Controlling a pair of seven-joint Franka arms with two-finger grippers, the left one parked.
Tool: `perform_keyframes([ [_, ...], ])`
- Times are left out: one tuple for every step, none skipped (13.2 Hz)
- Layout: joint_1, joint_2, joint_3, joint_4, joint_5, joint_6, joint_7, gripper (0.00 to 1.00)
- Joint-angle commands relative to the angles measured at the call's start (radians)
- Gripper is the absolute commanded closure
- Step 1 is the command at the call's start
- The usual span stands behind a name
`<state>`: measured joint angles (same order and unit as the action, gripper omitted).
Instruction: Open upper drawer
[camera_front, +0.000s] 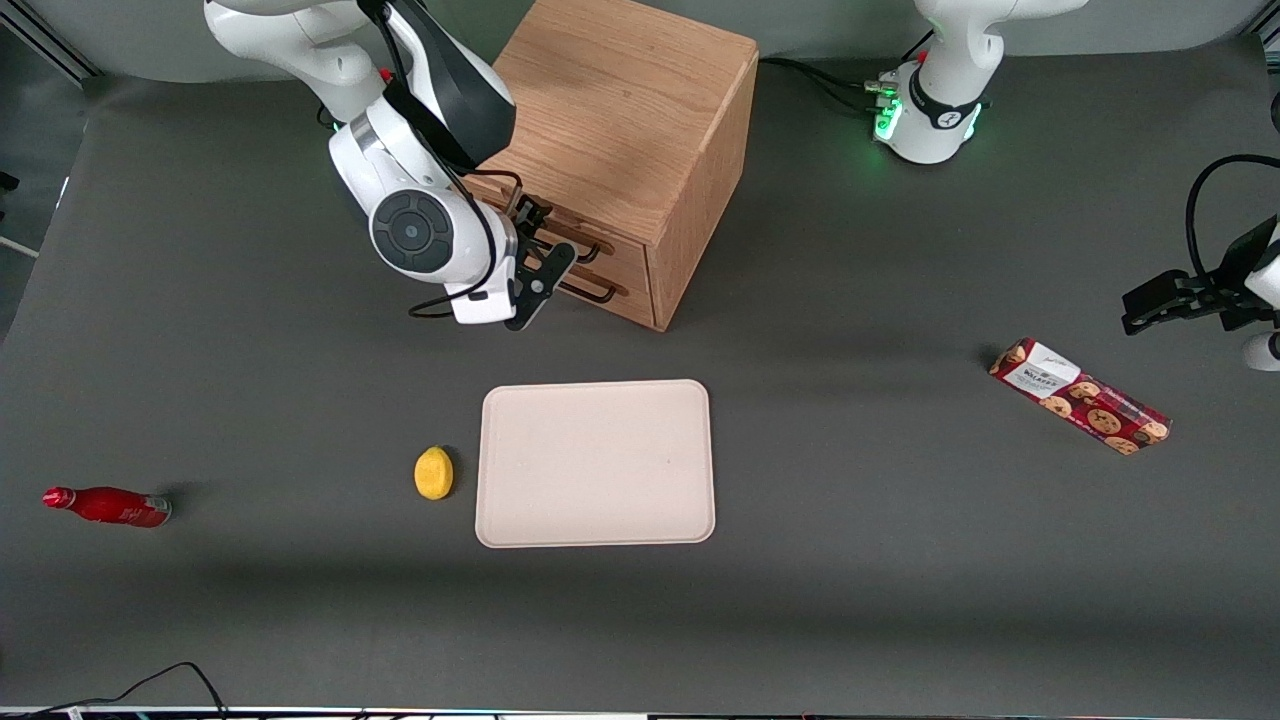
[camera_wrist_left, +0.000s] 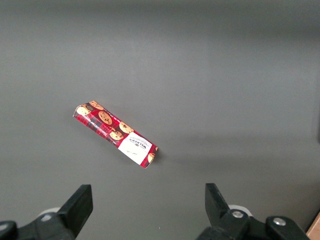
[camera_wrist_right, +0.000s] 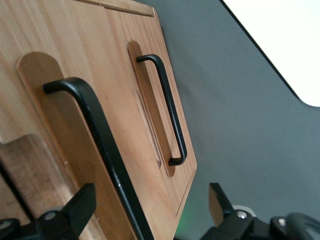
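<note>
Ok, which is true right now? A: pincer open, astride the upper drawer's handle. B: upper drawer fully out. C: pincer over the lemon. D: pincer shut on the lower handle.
A: the open pincer straddles the upper drawer's handle, and the upper drawer sits closed.

The front view looks steeply down from high in front of the robots, taking in the whole table (camera_front: 850, 600), the cabinet (camera_front: 620, 150) and the tray (camera_front: 596, 464). The right wrist view sits very close to the cabinet's front, facing its 2 handles, the upper drawer (camera_wrist_right: 60, 130) nearest; the gripper (camera_wrist_right: 150, 210) shows with fingers apart. The left wrist view looks down from moderately near onto the cookie pack (camera_wrist_left: 115, 134), which the front view shares (camera_front: 1080, 396).
</note>
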<state>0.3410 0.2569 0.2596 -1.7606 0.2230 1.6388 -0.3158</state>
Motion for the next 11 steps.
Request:
perform_keyframes([
  [-0.022, -0.001, 0.021, -0.029, 0.018, 0.044, -0.032, 0.0],
  [-0.023, 0.007, 0.026, -0.031, 0.018, 0.052, -0.032, 0.0],
  [-0.025, 0.013, 0.026, -0.031, 0.018, 0.055, -0.032, 0.0],
  [-0.023, 0.016, 0.026, -0.033, 0.018, 0.061, -0.032, 0.0],
  [-0.023, 0.016, 0.026, -0.04, 0.018, 0.068, -0.032, 0.0],
  [-0.022, 0.016, 0.026, -0.045, 0.018, 0.079, -0.032, 0.0],
  [-0.022, 0.018, 0.026, -0.045, 0.018, 0.081, -0.032, 0.0],
  [-0.023, 0.022, 0.026, -0.045, 0.016, 0.081, -0.032, 0.0],
  [-0.023, 0.024, 0.026, -0.045, 0.01, 0.084, -0.032, 0.0],
  [-0.028, 0.028, 0.026, -0.045, 0.009, 0.087, -0.032, 0.0],
  [-0.04, 0.028, 0.026, -0.043, 0.004, 0.087, -0.032, 0.0],
])
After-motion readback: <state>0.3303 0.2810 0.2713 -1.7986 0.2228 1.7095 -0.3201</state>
